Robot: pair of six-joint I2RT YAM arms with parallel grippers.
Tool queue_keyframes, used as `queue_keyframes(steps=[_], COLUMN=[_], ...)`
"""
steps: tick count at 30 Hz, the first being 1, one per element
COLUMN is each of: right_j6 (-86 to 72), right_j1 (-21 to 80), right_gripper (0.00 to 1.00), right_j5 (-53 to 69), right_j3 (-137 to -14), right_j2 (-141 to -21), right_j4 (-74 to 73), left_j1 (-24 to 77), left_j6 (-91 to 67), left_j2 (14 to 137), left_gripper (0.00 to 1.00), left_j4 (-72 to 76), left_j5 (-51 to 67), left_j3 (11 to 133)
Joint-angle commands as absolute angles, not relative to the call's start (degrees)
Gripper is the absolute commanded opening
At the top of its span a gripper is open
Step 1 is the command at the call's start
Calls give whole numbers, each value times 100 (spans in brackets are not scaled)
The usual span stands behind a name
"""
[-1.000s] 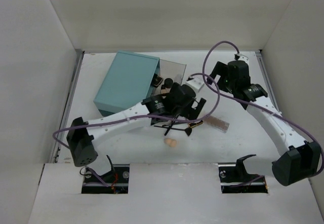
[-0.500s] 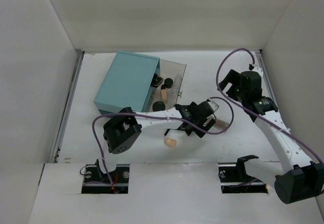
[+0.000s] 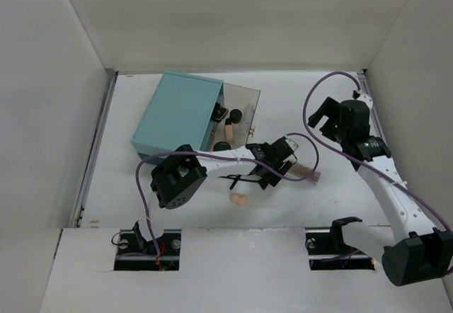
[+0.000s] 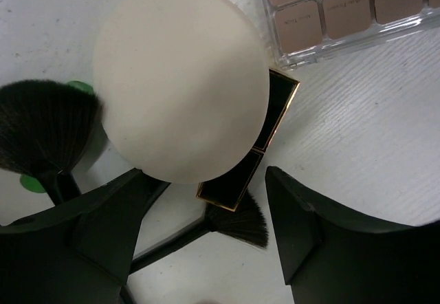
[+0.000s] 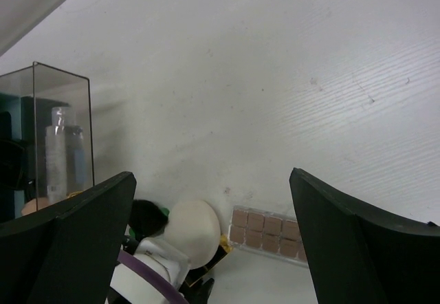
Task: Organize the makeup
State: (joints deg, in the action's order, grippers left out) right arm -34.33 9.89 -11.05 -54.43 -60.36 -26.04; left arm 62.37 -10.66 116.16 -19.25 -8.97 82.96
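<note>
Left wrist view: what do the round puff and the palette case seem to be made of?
The puff looks like soft foam or fabric with a matte finish: smooth, no shine. The palette case is probably clear glossy plastic: see-through, with a shiny rim.

Faint lettering is printed on each brown square of the clear-cased palette (image 4: 344, 5), seen close up in the left wrist view. There is one short line per square, but it is too small and blurred to read. No other words, brand names, numbers or signs can be made out in any of the three views.
</note>
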Motion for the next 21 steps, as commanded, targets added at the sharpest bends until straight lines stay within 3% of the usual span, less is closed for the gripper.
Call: queue_keyframes(steps=[1,21], right_j6=[-3515,-3533], right_j1=[770,672], right_gripper=[100,100], right_j5=[-1107,-1107], right_j3=[-5405,-5370], right_j2=[-5801,-5730], right_j4=[-2276,-2276], left_j1=[6315,6455], left_j6=[-1107,-1072], left_j2=[11593,11918], left_gripper=[64,53], left_j4=[-1811,-1793], left_j5=[-730,-721], left_j3=[8411,8789])
